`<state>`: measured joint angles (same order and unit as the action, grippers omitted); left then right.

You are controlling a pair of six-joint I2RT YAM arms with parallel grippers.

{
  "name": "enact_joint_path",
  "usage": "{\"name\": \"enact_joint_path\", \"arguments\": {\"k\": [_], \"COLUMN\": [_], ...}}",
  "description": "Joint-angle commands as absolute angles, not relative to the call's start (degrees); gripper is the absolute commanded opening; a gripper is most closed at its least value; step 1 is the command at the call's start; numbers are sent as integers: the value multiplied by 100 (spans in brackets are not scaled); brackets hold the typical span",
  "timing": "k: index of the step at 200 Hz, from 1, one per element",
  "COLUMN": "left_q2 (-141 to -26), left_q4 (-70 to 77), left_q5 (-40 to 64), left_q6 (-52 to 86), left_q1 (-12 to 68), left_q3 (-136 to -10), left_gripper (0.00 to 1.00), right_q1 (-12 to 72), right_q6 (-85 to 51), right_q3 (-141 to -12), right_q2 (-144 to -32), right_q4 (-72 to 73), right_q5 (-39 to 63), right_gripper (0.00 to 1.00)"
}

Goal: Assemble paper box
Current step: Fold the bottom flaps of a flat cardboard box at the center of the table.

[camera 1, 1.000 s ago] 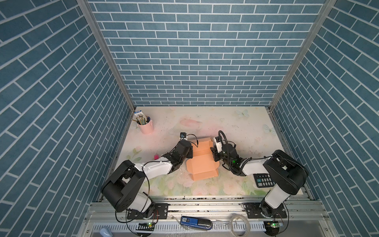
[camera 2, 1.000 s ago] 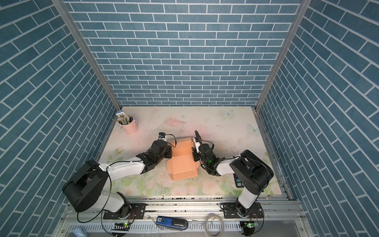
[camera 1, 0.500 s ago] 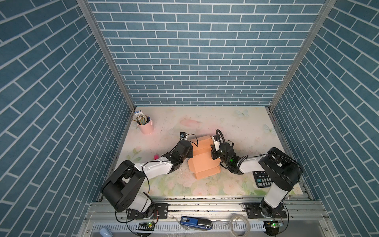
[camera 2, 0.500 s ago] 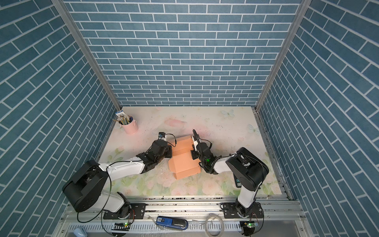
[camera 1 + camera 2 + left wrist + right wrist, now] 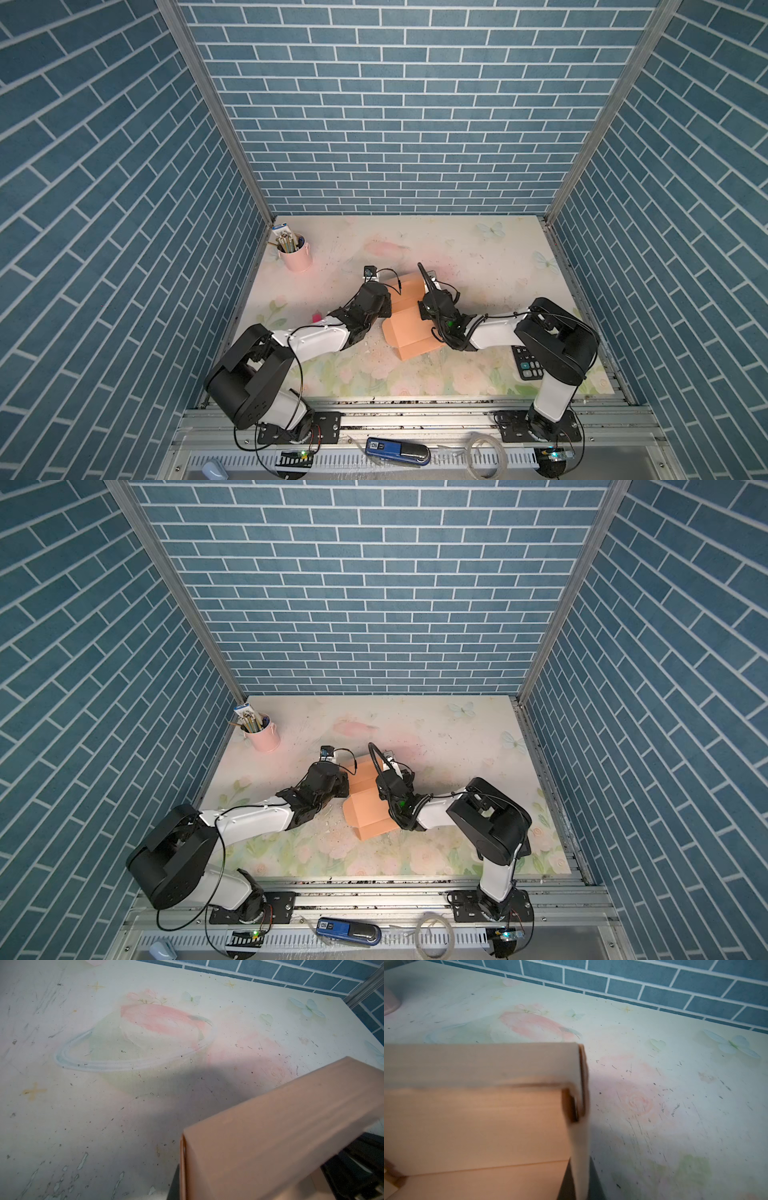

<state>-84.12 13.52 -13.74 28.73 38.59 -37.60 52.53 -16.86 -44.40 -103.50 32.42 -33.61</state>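
Observation:
The peach-orange paper box point(image 5: 409, 332) point(image 5: 368, 812) lies partly folded mid-table, with both grippers at its far half. My left gripper point(image 5: 388, 305) point(image 5: 347, 785) is at its left side. In the left wrist view the left gripper point(image 5: 182, 1188) is shut on a thin upright wall of the box point(image 5: 270, 1136), and one dark finger point(image 5: 174, 1184) shows outside that wall. My right gripper point(image 5: 424, 309) point(image 5: 380, 791) is at the right side. In the right wrist view the right gripper point(image 5: 579, 1184) pinches the box's point(image 5: 477, 1126) side wall, a dark finger on each face.
A pink cup of pens point(image 5: 296, 253) point(image 5: 262, 735) stands at the back left. A black calculator point(image 5: 528, 363) lies under the right arm's elbow. A small pink piece point(image 5: 316, 318) lies by the left forearm. Blue brick walls close in three sides.
The right gripper's jaws have closed onto the box's right wall, and the right arm has drawn in leftwards. The box's near end turned slightly. The left arm has held still.

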Motion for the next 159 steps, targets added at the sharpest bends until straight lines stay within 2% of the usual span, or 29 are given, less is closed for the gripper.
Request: {"name": "enact_joint_path", "arguments": {"k": [1, 49, 91, 114, 120, 135, 159], "left_q2": [-8294, -8288, -8266, -8318, -8331, -8367, -8394], "left_q4": [1111, 1111, 1042, 1011, 1006, 922, 740], "left_q5": [-1345, -1320, -1329, -1311, -1311, -1323, -1301], "left_q6": [2892, 2917, 2885, 2867, 2869, 2872, 2856], "left_q1": [3858, 3858, 3858, 3858, 3858, 3858, 3858], "left_q3": [-3850, -3837, -3847, -3880, -3892, -3945, -3973], "left_gripper": [0, 0, 0, 0, 0, 0, 0], "right_q1": [5232, 5334, 5345, 5318, 5305, 5309, 5310], "right_q6": [-2254, -2611, -2396, -2184, -2130, -2074, -2006], "right_q3": [-4590, -5024, -4672, -4299, -4185, -3929, -3506], "right_q2": [-10559, -10807, -10611, -10291, -10187, -9877, -9235], "right_q4": [2396, 1854, 2608, 3045, 3158, 3252, 3263], "right_q5": [-4829, -5335, -4572, -3837, -3598, -3278, -3018], "right_gripper": [0, 0, 0, 19, 26, 37, 45]}}
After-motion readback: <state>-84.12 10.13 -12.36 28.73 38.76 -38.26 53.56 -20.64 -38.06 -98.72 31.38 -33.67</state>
